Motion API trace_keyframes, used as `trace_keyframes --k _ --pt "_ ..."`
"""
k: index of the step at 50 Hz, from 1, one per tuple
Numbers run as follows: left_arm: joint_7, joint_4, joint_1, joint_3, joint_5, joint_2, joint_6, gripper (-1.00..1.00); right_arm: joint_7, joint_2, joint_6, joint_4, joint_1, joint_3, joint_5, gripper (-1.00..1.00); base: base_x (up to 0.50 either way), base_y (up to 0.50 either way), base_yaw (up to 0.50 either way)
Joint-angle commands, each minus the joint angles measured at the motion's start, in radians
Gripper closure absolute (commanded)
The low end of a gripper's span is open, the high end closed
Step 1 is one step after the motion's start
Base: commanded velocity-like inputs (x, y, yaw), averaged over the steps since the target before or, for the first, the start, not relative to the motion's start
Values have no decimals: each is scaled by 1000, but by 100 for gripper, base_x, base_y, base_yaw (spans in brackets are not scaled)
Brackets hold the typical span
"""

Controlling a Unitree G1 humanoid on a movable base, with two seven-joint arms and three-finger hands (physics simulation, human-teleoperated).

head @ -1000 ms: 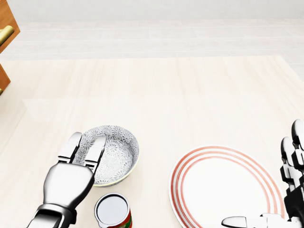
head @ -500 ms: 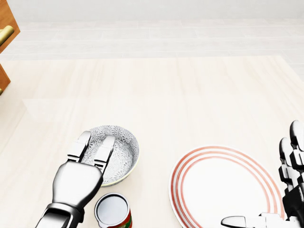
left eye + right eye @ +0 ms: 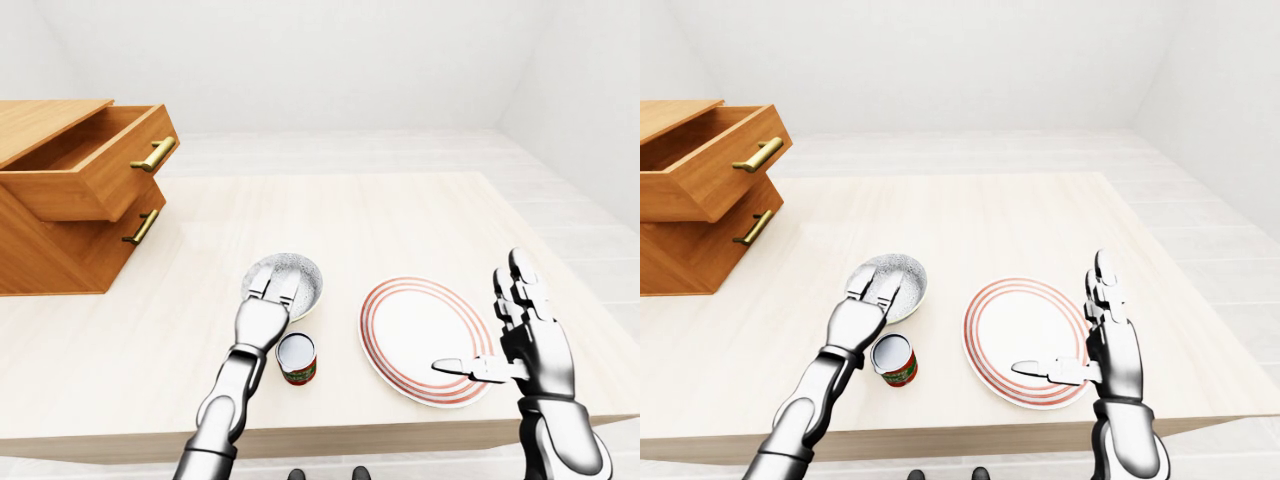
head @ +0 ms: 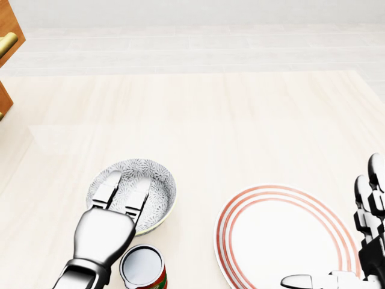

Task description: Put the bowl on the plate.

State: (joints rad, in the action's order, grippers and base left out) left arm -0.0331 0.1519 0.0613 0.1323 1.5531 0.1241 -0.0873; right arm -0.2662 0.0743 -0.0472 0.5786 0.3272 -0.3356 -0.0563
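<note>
Head view cuts off can, plate lower rim, most of right hand. Left hand covers near rim of bowl; contact under fingers hard to tell.

Bowl sits on bench left of plate, apart from it, not on it. Can just below bowl, close to bench near edge. Plate also near that edge. Wide bare bench toward top of view. Drawer unit at left, top drawer pulled out.

Left hand: fingers straight, open, lying over bowl, gripping nothing. Right hand: spread open, upright beside plate's right rim, thumb over plate, empty.
</note>
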Motion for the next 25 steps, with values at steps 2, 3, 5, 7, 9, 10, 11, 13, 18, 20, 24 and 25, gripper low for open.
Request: trace_keyframes --k 2,3,5,7,9,10,11,13,18,20,24,25 --pt "-20 30 2 7 4 1 0 -100 -7 3 -3 20 11 -5 4 -100 0 0 0" --pt "-24 33 1 8 5 1 0 -100 -8 4 -2 19 10 -7 5 -100 0 0 0" --pt "-28 40 1 9 6 2 0 -100 -8 6 0 14 8 -6 2 -100 0 0 0" --pt "-29 46 5 8 6 2 0 -100 -7 6 3 7 5 -4 -3 -100 0 0 0" --pt "-31 52 9 8 6 3 0 -100 -6 5 -1 9 3 -4 -3 -100 0 0 0" --pt "-31 53 9 8 6 3 0 -100 -7 4 -4 11 2 -5 -1 -100 0 0 0" --pt "-35 56 9 9 7 3 0 -100 -7 5 -6 15 2 -5 1 -100 0 0 0" --pt "-31 54 7 9 6 4 0 -100 -8 5 -8 18 3 -4 1 -100 0 0 0" --pt "-39 67 12 8 7 5 0 -100 -6 4 -6 12 0 -2 -1 -100 0 0 0" --pt "-40 66 11 9 9 5 0 -100 -7 4 -6 12 1 -3 2 -100 0 0 0" --pt "-38 62 7 10 8 6 0 -100 -7 5 -2 12 4 -4 2 -100 0 0 0" --pt "-37 61 7 10 9 6 0 -100 -7 5 -1 13 5 -3 0 -100 0 0 0"
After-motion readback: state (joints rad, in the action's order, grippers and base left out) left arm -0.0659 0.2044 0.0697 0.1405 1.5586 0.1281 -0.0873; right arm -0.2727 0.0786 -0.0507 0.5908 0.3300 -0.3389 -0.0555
